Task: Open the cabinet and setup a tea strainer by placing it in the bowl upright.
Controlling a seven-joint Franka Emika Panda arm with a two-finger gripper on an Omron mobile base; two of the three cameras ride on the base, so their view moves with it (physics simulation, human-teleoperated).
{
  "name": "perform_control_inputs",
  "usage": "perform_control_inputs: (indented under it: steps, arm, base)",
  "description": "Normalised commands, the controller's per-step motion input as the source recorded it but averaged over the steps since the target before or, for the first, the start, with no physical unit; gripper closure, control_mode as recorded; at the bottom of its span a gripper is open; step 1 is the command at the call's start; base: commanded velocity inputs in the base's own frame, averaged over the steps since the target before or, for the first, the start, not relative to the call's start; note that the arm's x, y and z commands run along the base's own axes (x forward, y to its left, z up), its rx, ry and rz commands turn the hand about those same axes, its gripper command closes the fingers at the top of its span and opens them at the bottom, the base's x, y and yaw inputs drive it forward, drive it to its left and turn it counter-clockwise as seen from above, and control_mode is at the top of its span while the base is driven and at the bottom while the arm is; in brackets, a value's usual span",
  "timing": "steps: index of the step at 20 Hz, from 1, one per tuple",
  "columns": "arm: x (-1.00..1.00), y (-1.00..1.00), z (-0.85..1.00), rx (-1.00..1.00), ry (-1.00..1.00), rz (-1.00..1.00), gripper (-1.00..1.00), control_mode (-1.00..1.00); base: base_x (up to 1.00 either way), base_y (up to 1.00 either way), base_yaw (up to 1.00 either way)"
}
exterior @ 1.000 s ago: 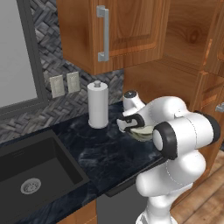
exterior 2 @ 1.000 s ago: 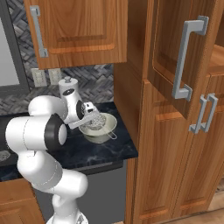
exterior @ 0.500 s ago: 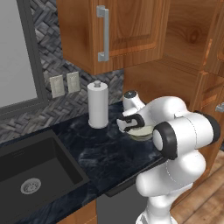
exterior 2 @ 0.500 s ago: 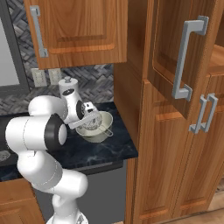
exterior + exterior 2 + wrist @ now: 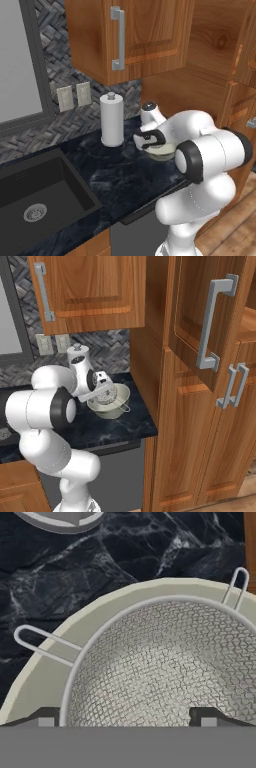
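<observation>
The strainer (image 5: 165, 667) sits mesh-down inside the bowl (image 5: 95, 619), its wire loops over the rim. The gripper (image 5: 125, 714) hovers just above the strainer, jaws spread and empty. No writing is readable. The cabinet (image 5: 200, 316) stands open right of the bowl.

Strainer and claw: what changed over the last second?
The claw opened and let go of the strainer, which now sits mesh-down inside the bowl, its wire loops over the rim. The claw hangs just above it. The bowl shifted slightly left; the paper towel roll and the open cabinet door stayed put.
</observation>
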Motion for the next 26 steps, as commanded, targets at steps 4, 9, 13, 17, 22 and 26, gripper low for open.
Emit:
perform_control_inputs:
  steps: [4,9,13,17,22,26]
  arm:
    - [0.00,0.00,0.24,0.00,0.00,0.00,-1.00,-1.00]
    - [-0.03,0.00,0.28,0.00,0.00,0.00,-1.00,-1.00]
    - [-0.18,-0.02,0.40,0.00,0.01,-0.01,-1.00,-1.00]
    - [-0.52,-0.12,0.46,0.03,0.00,-0.10,-1.00,-1.00]
    - [-0.91,-0.28,0.44,0.06,0.00,-0.23,-1.00,-1.00]
    - [-1.00,-0.22,0.65,0.13,-0.04,-0.20,-1.00,-1.00]
  base:
    - [0.00,0.00,0.00]
    - [0.00,0.00,0.00]
    - [0.00,0.00,0.00]
    - [0.00,0.00,0.00]
    - [0.00,0.00,0.00]
    - [0.00,0.00,0.00]
